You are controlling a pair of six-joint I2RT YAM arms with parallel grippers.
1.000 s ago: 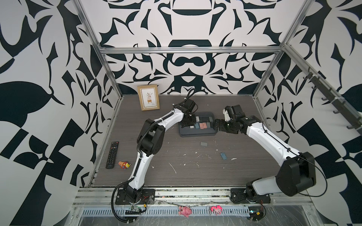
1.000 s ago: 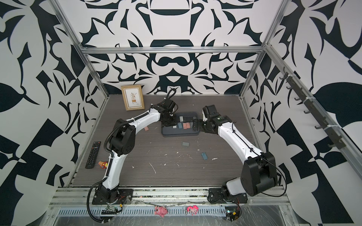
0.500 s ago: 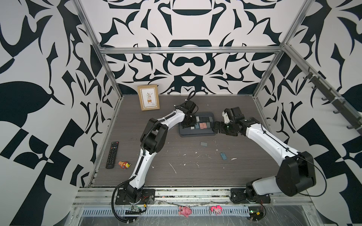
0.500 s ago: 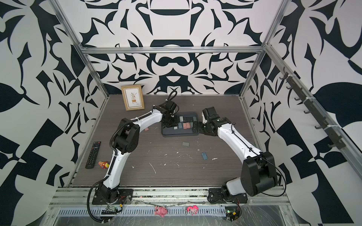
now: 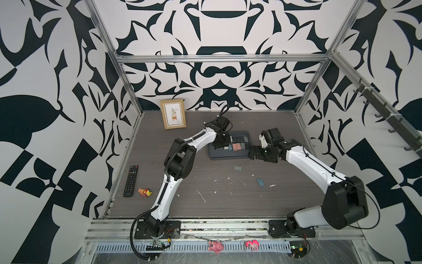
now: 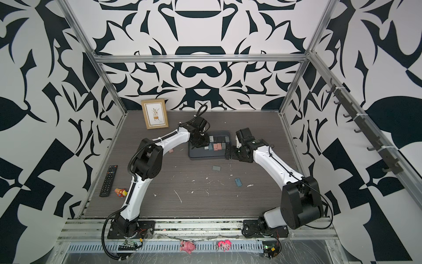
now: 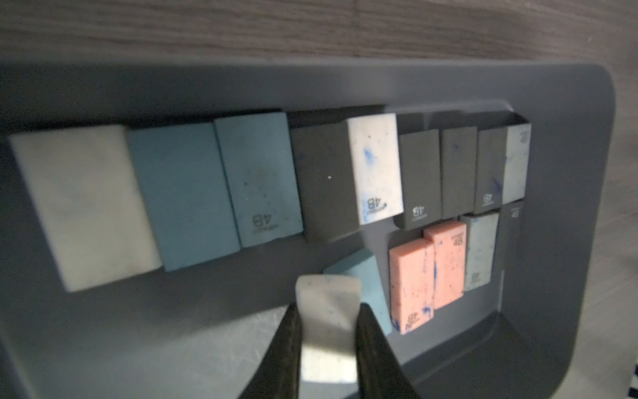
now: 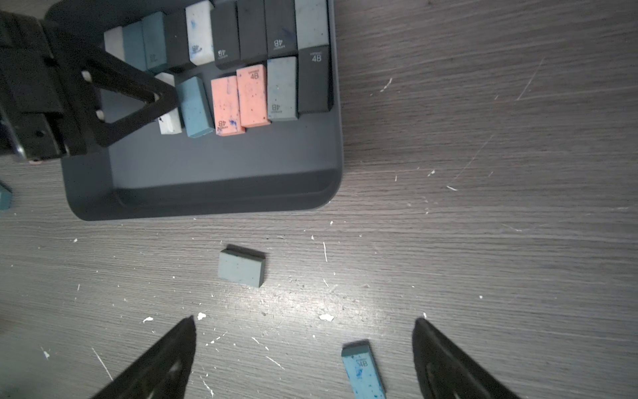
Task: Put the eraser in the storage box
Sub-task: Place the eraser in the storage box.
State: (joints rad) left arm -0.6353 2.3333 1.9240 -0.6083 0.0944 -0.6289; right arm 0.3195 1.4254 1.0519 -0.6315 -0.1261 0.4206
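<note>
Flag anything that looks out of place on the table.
A grey eraser and a blue eraser lie loose on the table, outside the storage box. White crumbs litter the wood around them.

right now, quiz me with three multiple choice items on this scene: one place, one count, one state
1. The remote control lies:
A) beside the small toy
B) against the back wall
C) under the right arm

2. How many salmon-pink erasers are in the storage box?
A) none
B) two
C) five

3. The left tool is:
A) open and empty
B) shut on a pen
C) shut on a white eraser

Answers:
1 A, the toy sits just next to it in both top views.
2 B, two stand side by side in both wrist views.
3 C, the left wrist view shows it gripping the eraser.
</note>
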